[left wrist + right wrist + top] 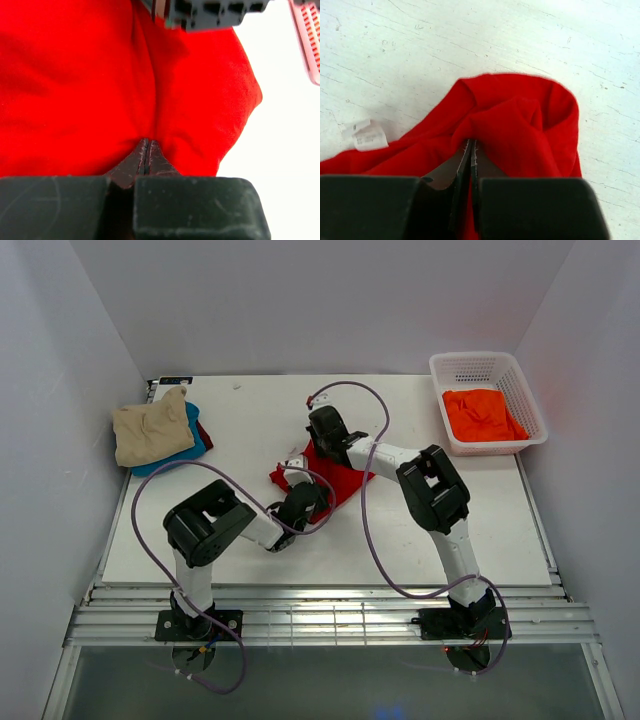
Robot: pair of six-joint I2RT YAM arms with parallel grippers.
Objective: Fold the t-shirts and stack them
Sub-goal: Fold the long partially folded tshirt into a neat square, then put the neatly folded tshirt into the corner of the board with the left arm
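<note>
Closest to the lens, the left fingers are pressed together on a pinched ridge of the bright red t-shirt, with creases running away from their tips. The right fingers are likewise shut, nipping a bunched fold of the same cloth, which humps up just ahead of them. A white sewn-in label lies off to one side of them on the bare worktop. From above, the shirt sits crumpled between the two pairs of fingers, the right pair at its far edge and the left pair at its near edge.

By the look of it this is light, limp fabric. It has no stiffness and nothing to break, but it will sag, twist and bunch wherever it is not held, and a thin layer can slide out of a narrow pinch. Both holds seem to be on gathered folds rather than clean edges, so lifted like this it would probably hang in a clump. Better purchase would be two matching points, shoulder seams or hem corners, so the cloth spreads flat between the fingers.
</note>
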